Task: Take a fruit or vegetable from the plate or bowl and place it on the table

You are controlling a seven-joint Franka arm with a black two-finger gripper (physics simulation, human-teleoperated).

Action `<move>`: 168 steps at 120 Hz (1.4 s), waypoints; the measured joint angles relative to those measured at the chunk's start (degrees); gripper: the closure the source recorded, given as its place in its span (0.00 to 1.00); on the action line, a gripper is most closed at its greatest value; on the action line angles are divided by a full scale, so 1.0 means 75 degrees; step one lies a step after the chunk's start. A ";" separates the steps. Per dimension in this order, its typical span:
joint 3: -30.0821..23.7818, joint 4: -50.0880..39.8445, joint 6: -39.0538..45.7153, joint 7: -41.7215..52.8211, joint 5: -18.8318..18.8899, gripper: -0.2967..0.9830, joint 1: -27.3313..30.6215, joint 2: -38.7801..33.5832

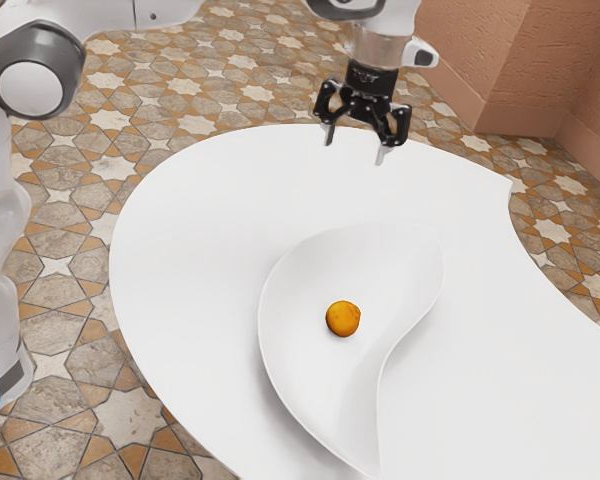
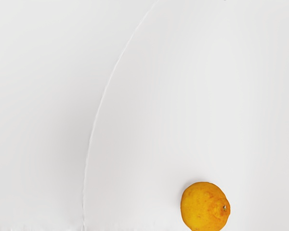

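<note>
In the exterior view, the black gripper (image 1: 356, 153) hangs above the white table (image 1: 180, 230), its two fingers spread wide with nothing between them; the orange-yellow fruit (image 1: 343, 319) lies in the curved white dish (image 1: 292, 350), well apart from the gripper; in the wrist view, the fruit, a small stem mark on its skin, rests inside the dish's thin curved rim

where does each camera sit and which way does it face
Exterior view: at the arm's side, looking down across the white table; the arm and open gripper show.
Wrist view: on the arm's hand, facing down onto the pale dish and orange fruit.
Shared: dish and fruit.
</note>
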 joint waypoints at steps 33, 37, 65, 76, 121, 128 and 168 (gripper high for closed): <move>-0.0113 0.0011 -0.0198 -0.3861 -0.0095 0.23 0.0109 0.0077; -0.0194 0.0012 -0.0167 -0.3924 -0.0090 0.23 0.0119 0.0075; -0.0359 0.0059 -0.0020 -0.2867 -0.0164 0.23 0.0081 0.0590; -0.0600 0.1112 0.0070 -0.2331 -0.0252 0.23 0.0178 0.1749; -0.0790 -0.2078 0.2070 -0.0621 -0.0632 0.23 -0.0450 0.0938; -0.0793 -0.2168 0.2309 -0.0425 -0.0646 0.23 -0.0453 0.0977; -0.0796 -0.2843 0.3235 0.0395 -0.1075 0.23 -0.0521 0.1187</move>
